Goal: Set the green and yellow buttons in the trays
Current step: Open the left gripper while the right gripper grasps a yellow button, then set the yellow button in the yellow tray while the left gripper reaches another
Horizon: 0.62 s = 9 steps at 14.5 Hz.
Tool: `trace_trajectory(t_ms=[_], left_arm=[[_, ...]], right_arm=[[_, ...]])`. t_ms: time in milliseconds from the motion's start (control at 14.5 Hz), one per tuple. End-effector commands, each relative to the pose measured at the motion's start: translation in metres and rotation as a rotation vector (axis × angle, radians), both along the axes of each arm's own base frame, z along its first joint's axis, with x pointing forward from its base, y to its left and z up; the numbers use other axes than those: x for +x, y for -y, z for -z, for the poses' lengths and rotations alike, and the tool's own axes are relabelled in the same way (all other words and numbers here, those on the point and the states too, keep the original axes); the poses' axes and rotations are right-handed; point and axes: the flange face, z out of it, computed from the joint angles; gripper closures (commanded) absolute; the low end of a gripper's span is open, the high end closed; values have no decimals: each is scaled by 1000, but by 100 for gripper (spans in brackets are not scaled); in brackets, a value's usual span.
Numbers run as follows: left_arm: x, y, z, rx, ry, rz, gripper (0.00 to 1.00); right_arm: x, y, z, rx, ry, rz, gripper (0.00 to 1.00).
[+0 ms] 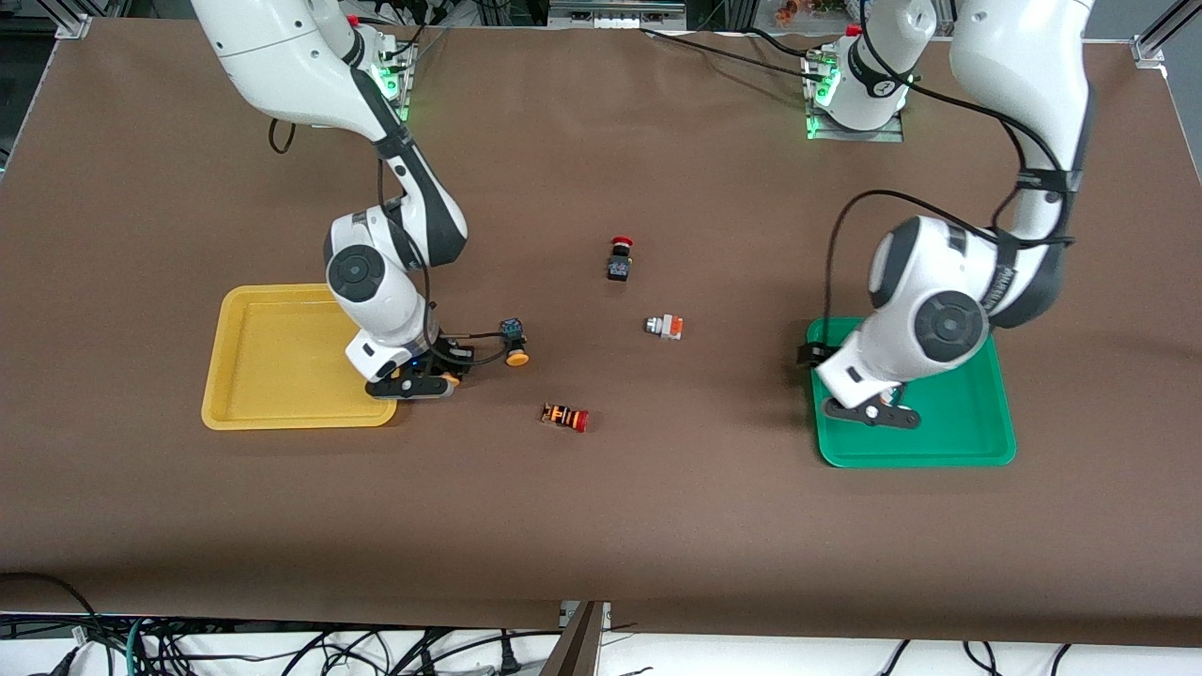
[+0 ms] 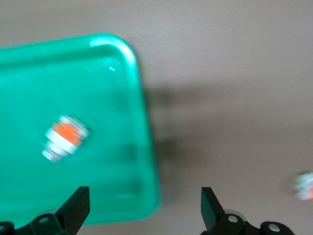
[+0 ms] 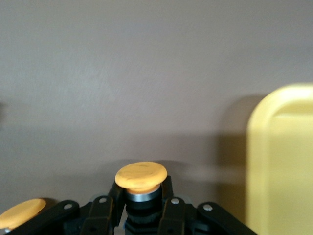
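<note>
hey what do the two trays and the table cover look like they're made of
Green tray: probably glossy plastic; light glints off its rounded rim. Yellow tray: likely the same molded plastic, smooth, with a shiny rim. Table cover: matte brown, possibly paper or fabric; no glare shows.

A brown table (image 1: 657,526) carries several bystanders; a black-bodied button with a red cap (image 1: 619,258) sits near the middle; an orange-striped button with a red cap (image 1: 565,416) (lying on its side) rests nearer the front camera.
</note>
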Motion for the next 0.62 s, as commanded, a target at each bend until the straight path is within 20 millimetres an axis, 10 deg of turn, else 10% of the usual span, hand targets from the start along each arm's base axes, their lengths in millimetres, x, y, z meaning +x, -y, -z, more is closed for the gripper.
trace_trajectory(t_ms=[0,553], left_arm=[[-21,50,2,37,-10,-282,0],[-69,183,40,53,77,-986,0]], right_arm=[[24,41,-39,-31,-23,-46,100],[35,219,-32,6,-123,-129,100]])
